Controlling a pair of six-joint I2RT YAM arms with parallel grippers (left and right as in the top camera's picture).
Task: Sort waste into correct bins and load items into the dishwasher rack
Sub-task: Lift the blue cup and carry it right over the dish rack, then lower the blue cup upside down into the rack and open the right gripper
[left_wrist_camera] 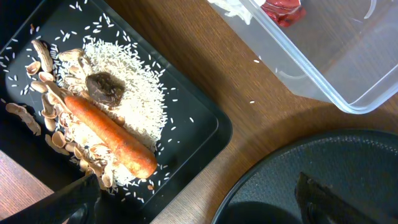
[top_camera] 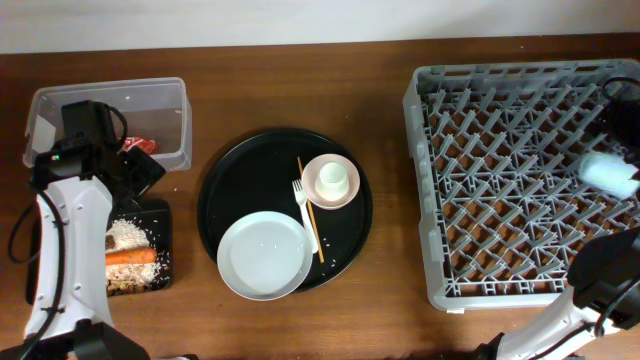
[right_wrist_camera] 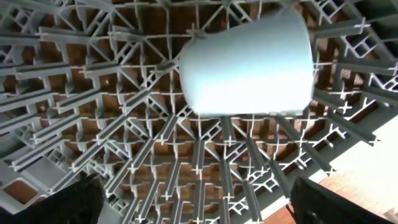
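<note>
The shallow black tray (top_camera: 160,215) (left_wrist_camera: 199,118) holds white rice (left_wrist_camera: 134,93), an orange carrot piece (left_wrist_camera: 109,134) (top_camera: 130,257) and brownish peanut shells. The clear tub (top_camera: 170,100) (left_wrist_camera: 348,81) holds the red wrapper (left_wrist_camera: 283,11) (top_camera: 140,145), with a bit of white tissue (left_wrist_camera: 233,7) beside it. My left gripper (left_wrist_camera: 199,205) (top_camera: 140,168) is open and empty between the bins. On the round black tray (top_camera: 240,175) are the white plate (top_camera: 265,255), the pink bowl (top_camera: 315,190) with the cream cup (top_camera: 332,178) in it, the fork (top_camera: 300,198) and the chopsticks (top_camera: 308,208). The light blue cup (right_wrist_camera: 249,62) (top_camera: 608,172) lies on its side in the grey rack (top_camera: 500,160) (right_wrist_camera: 124,124). My right gripper (right_wrist_camera: 199,199) is open, apart from it.
The round black tray's rim (left_wrist_camera: 261,168) lies close to the shallow tray's corner. Loose rice grains (left_wrist_camera: 252,102) lie on the wooden table (top_camera: 390,300). The rack's near wall (right_wrist_camera: 348,149) runs below the cup. My left arm (top_camera: 65,230) covers part of the shallow tray.
</note>
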